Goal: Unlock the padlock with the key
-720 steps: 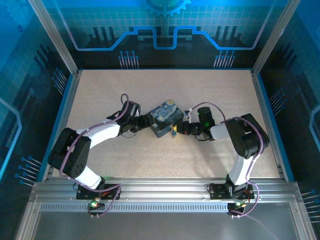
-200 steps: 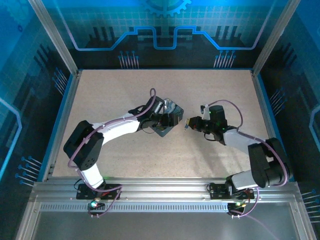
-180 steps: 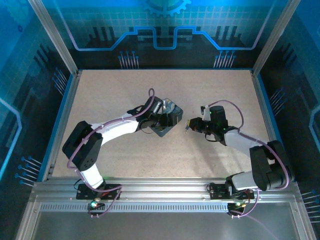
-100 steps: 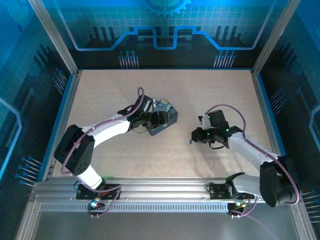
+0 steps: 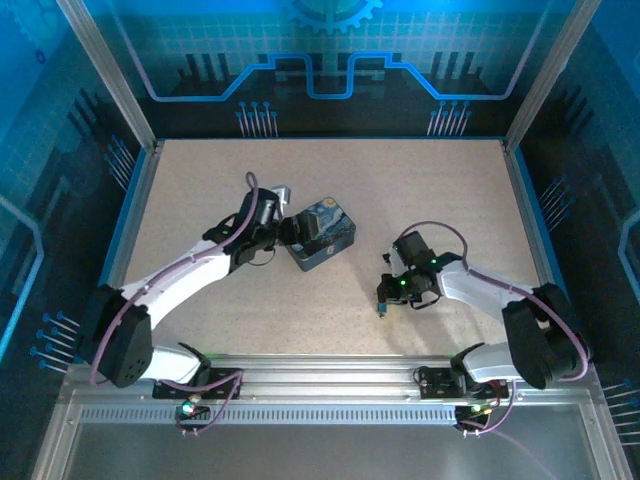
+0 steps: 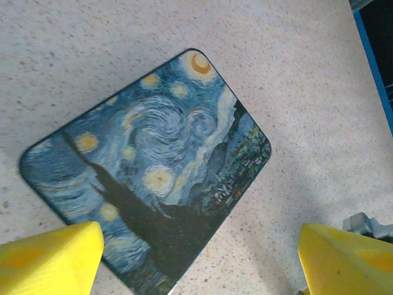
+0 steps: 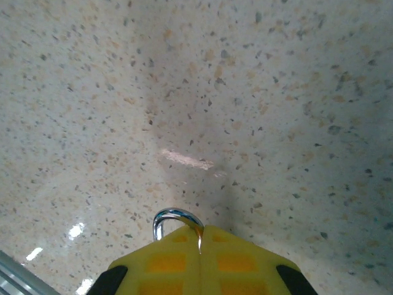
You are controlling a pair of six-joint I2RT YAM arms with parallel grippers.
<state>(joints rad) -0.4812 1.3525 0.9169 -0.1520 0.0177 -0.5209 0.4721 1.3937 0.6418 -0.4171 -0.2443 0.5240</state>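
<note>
Pinching a tiny metal padlock (image 7: pixel 178 216) between its yellow fingertips, the right gripper (image 7: pixel 201 246) points down at the speckled beige tabletop (image 5: pixel 430 190). Its two fingers are pressed together along a straight seam, and the padlock's curved silver shackle pokes out of that seam towards the table. The body of the lock is hidden between the pads, so I cannot tell whether the shackle is latched or free. From the overhead camera, this right gripper (image 5: pixel 384 298) sits right of the table's centre and towards the near edge, hanging low over bare tabletop, with its arm bending away to the right.

A blue rectangular tin (image 5: pixel 322 233) with a swirling night-sky painting on its lid lies flat on the table, left of centre and farther back than the right gripper, well apart from it. The tin is turned at an angle to the table's edges.

At the tin's left end is the left gripper (image 5: pixel 284 232), its arm reaching in from the near left. Through the wrist camera the left gripper (image 6: pixel 196 264) is spread wide, one yellow fingertip at each lower corner of the picture, the painted lid showing between them. It grips nothing, and I cannot tell whether either finger touches the tin.
</note>
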